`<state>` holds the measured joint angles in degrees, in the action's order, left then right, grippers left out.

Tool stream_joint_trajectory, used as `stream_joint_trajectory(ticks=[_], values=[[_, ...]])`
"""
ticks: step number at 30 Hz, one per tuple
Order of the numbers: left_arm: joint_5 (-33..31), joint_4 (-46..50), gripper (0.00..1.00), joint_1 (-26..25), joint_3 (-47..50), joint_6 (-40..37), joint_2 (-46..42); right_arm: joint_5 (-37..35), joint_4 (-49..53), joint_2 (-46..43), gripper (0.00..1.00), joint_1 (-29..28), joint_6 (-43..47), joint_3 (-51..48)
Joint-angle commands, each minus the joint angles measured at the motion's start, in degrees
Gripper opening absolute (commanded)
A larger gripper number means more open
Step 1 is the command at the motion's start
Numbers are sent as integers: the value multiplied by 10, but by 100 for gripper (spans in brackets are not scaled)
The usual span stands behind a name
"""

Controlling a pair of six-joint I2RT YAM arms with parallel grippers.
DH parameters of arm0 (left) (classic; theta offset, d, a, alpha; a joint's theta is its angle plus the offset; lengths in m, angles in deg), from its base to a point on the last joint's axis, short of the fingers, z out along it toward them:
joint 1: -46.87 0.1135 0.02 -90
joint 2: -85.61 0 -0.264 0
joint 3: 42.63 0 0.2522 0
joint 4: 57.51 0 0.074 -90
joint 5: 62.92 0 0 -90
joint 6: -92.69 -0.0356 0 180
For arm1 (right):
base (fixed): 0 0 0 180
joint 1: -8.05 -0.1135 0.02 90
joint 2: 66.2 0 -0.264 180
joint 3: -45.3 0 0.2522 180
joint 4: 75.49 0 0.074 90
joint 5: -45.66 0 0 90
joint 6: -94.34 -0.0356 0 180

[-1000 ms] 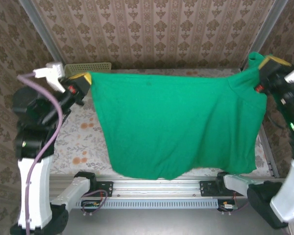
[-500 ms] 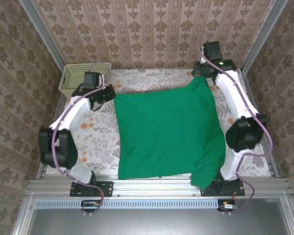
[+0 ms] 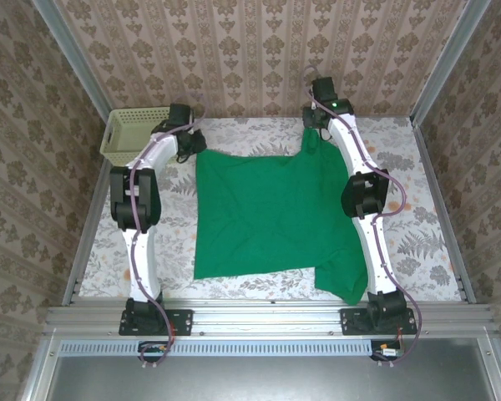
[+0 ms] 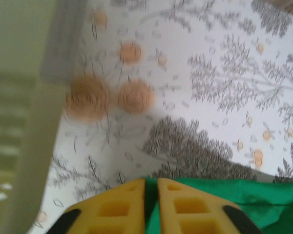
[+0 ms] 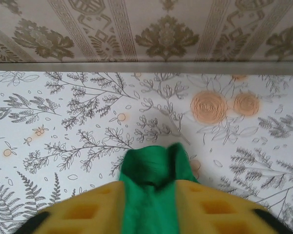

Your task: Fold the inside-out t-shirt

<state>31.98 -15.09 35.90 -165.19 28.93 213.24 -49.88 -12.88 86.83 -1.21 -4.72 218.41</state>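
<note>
The inside-out t-shirt (image 3: 275, 217), plain bright green, lies spread flat on the flowered tablecloth with one corner trailing toward the near right. My left gripper (image 3: 192, 146) is at its far left corner. In the left wrist view the yellow fingers (image 4: 122, 207) stand almost together on a thin edge of the t-shirt (image 4: 244, 195), the left gripper (image 4: 151, 181) low over the table. My right gripper (image 3: 313, 119) is letting go of the far right corner. There a bunched fold of the t-shirt (image 5: 154, 165) fills the gap of the right gripper (image 5: 150, 185).
A pale yellow-green basket (image 3: 134, 134) stands at the far left corner, close beside my left arm. The patterned wall runs right behind both grippers. Bare tablecloth (image 3: 434, 209) lies to the right of the shirt, and the metal rail (image 3: 259, 317) bounds the near edge.
A second ago the shirt hung stretched in the air between both raised grippers. Both arms have come down and laid it flat on the table.
</note>
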Motion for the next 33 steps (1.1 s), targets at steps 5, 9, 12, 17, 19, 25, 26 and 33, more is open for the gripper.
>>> stream_joint_trajectory(ticks=[5,9,12,17,19,25,26,33], values=[[-40,117,52,-6,-118,-21,-27,-41,37,-114,59,15,-3,2],[-39,115,58,-29,18,-3,-140,-53,95,-225,60,18,-39,-133],[-5,56,60,-52,161,28,-223,-31,31,-340,63,20,-69,-351],[41,-39,61,-76,317,56,-254,33,-68,-429,64,47,-102,-575],[62,-66,60,-78,343,63,-241,54,-71,-414,61,62,-103,-589],[75,-116,60,-72,367,58,-193,63,-88,-323,60,84,-84,-569],[75,-113,60,-71,358,55,-184,65,-88,-305,61,86,-75,-555],[68,-105,60,-60,336,53,-144,63,-44,-191,63,91,-39,-427]])
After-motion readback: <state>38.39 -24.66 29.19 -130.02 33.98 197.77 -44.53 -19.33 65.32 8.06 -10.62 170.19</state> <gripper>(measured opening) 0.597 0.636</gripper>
